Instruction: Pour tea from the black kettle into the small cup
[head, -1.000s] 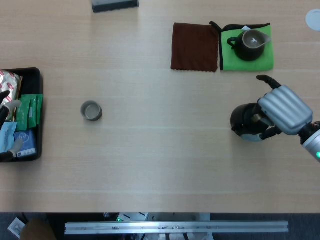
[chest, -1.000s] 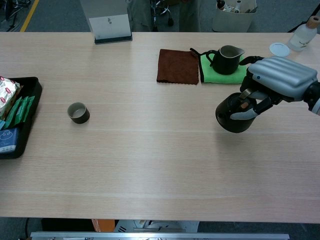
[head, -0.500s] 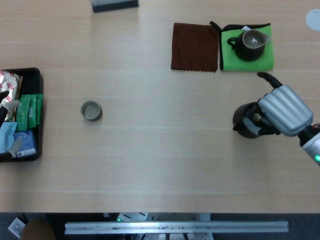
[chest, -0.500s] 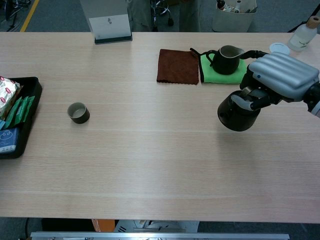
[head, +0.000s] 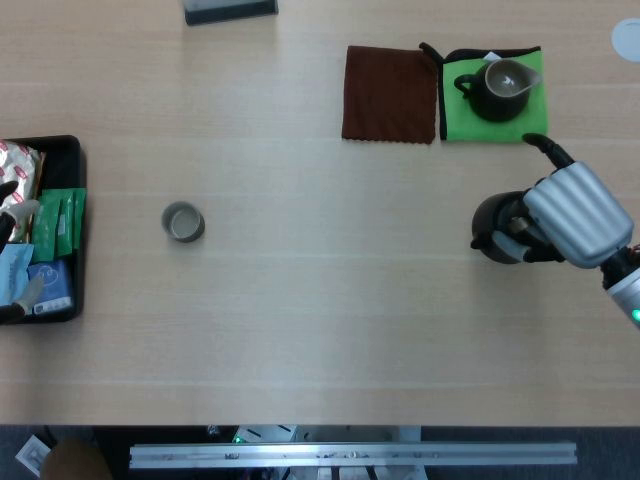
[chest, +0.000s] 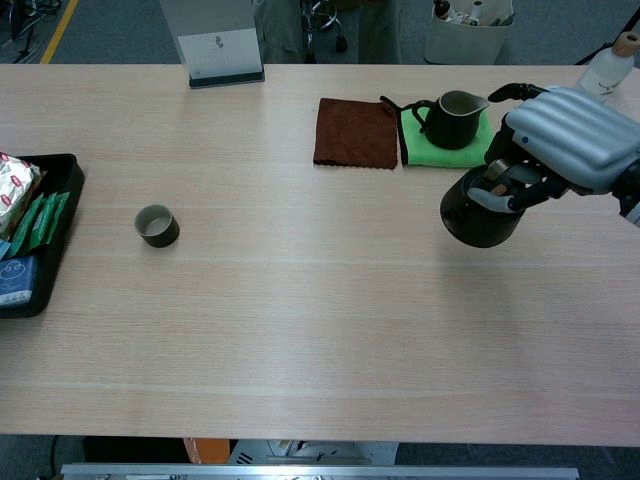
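The black kettle (head: 496, 229) (chest: 478, 211) is at the right side of the table, gripped by my right hand (head: 576, 214) (chest: 566, 139), whose fingers curl over its top and handle. The kettle looks roughly upright; I cannot tell if it touches the table. The small cup (head: 183, 221) (chest: 157, 225) stands upright far to the left, well apart from the kettle. Only the fingertips of my left hand (head: 14, 210) show at the left edge of the head view, spread over the tray and holding nothing.
A brown cloth (head: 390, 93) and a green cloth (head: 528, 120) with a dark pitcher (head: 499, 88) lie beyond the kettle. A black tray (head: 68, 150) of packets sits at the left edge. A sign stand (chest: 220, 50) is at the far edge, a bottle (chest: 610, 66) far right.
My right hand has carried the kettle a little further from me and to the right, closer to the green cloth. The cup and left hand have not moved.
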